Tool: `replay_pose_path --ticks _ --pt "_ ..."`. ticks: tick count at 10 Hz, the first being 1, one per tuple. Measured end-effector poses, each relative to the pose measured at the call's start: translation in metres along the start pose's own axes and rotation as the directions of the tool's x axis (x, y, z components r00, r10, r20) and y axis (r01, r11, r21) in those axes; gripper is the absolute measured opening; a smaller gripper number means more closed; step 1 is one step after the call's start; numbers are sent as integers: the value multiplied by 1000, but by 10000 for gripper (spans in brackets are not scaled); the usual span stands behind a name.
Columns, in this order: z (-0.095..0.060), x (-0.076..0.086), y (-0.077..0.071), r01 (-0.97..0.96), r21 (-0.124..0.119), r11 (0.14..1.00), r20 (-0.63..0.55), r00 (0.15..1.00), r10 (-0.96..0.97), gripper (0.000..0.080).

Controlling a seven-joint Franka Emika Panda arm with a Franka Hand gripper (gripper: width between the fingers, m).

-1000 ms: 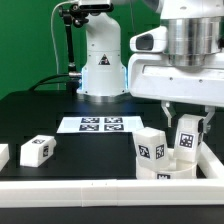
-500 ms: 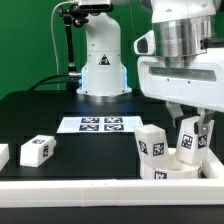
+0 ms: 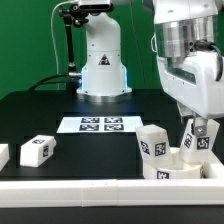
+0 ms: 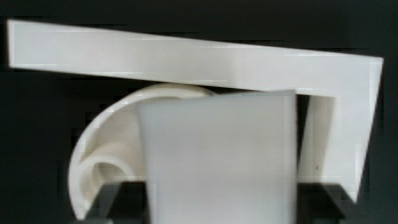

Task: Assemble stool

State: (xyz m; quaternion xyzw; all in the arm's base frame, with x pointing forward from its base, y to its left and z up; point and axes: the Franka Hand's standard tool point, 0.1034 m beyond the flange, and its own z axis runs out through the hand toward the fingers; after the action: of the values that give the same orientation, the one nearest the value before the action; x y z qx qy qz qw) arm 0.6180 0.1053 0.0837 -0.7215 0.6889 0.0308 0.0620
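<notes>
Just behind the front rail, on the exterior view's right, sits the seat disc with an upright leg at its edge. The gripper is clenched on a second leg low over the disc. Off to the left lies a loose leg, and the marker board is beyond it.
</notes>
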Motion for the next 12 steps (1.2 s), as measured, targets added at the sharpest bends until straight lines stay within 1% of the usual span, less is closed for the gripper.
replay_pose_path --ticks 1,2,3,4,5,6,7,8,9,12 --pt "0 -1 0 -67 0 998 0 998 67 343" --pt "0 -1 -1 -147 15 989 7 989 147 343" --pt "1 -1 -1 -235 41 971 19 972 235 343" --pt "1 -3 -1 -346 58 936 35 938 345 343" --pt "2 -4 -2 -390 77 918 46 921 388 343" --pt "3 -7 -3 -483 85 871 65 875 479 343" --pt "3 -8 -4 -528 93 844 79 849 522 343" --pt "3 -8 -5 -540 99 836 90 841 533 343" --pt "3 -10 -5 -577 91 811 108 816 568 343" --pt "3 -11 -5 -572 89 815 115 819 562 346"
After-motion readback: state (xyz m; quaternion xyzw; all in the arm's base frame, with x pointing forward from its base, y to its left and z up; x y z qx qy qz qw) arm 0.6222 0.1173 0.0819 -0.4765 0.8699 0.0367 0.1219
